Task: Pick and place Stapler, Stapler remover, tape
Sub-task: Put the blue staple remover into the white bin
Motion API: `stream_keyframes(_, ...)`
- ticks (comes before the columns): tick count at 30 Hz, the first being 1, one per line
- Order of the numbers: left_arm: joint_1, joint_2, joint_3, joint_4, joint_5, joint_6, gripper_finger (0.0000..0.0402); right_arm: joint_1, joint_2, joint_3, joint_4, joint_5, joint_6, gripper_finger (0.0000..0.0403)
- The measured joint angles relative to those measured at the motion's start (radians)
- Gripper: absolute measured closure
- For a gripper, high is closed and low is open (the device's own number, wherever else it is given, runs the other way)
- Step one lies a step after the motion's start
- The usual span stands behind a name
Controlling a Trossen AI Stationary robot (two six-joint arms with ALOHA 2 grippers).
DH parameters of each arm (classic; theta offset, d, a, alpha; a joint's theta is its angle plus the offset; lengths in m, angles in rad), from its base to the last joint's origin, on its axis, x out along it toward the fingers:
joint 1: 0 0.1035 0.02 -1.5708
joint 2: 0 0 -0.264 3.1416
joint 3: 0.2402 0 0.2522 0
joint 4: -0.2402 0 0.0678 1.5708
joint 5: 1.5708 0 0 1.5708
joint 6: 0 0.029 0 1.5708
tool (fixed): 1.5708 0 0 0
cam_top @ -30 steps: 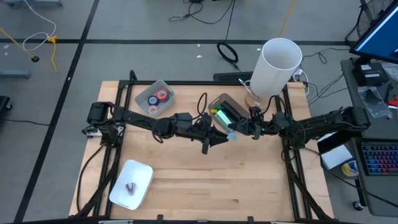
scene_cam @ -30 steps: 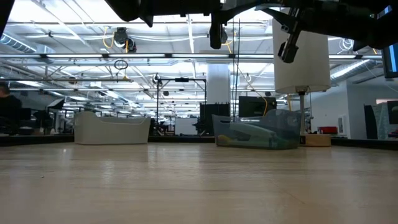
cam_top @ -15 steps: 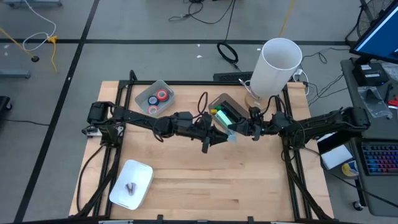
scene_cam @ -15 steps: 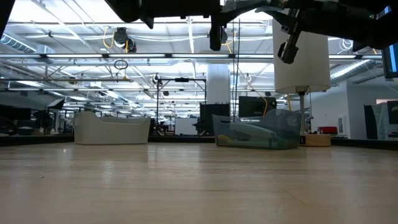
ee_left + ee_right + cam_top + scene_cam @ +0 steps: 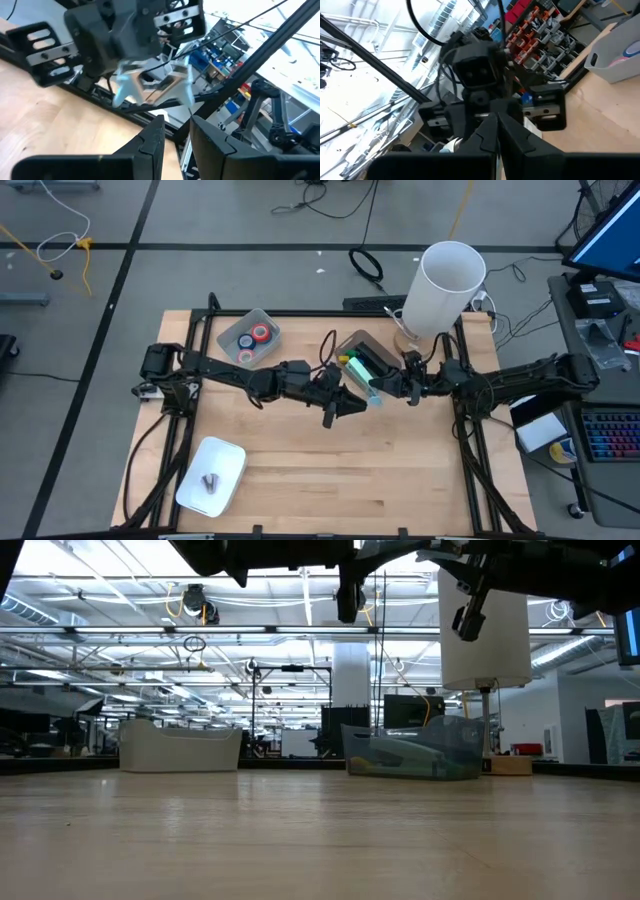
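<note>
1. Tape rolls (image 5: 256, 337), blue and red rings, sit in a grey bin (image 5: 247, 336) at upper left of the wooden table (image 5: 400, 460) in the high view, well apart from both grippers.
2. Left gripper (image 5: 347, 406) hangs near frame centre in the high view, raised off the table. In the left wrist view its two dark fingers (image 5: 150, 142) stand slightly apart with a narrow gap and nothing between them.
3. Right gripper (image 5: 376, 389) hangs just right of centre, tip facing the left gripper, the two close together. Its fingers (image 5: 487, 132) are pressed together, holding a light blue staple remover.
4. Each wrist view shows the other arm's wrist close ahead.
5. Clear bin (image 5: 363, 356) lies just above both grippers in the high view, touching neither as far as can be told; it holds a green and dark object, type unclear.
6. Low view: both arms enter from the top edge, well clear of the tabletop; clear bin (image 5: 415, 752) right of centre, grey bin (image 5: 180, 748) at left.
7. White tray (image 5: 212, 474) at lower left in the high view holds a small grey metal item (image 5: 209, 480).
8. Tall white cylinder (image 5: 444, 288) stands at upper right of the table.
</note>
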Motion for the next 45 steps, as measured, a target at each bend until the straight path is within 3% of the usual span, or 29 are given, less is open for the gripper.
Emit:
stream_keyframes(16,0.002,0.000,0.000,0.035,-0.003,0.002,0.0309,0.000,0.000,0.000,-0.028,0.025,0.000,0.0403)
stream_keyframes(39,0.012,0.000,0.000,0.019,-0.140,-0.020,0.0310,0.000,0.026,0.000,-0.031,0.085,-0.010,0.0403)
stream_keyframes(42,0.012,0.000,0.000,0.019,-0.164,-0.019,0.0326,0.000,0.026,0.000,-0.032,0.104,-0.010,0.0403)
stream_keyframes(45,0.015,0.000,0.000,0.018,-0.168,-0.011,0.0372,0.000,0.026,0.000,-0.032,0.111,-0.010,0.0403)
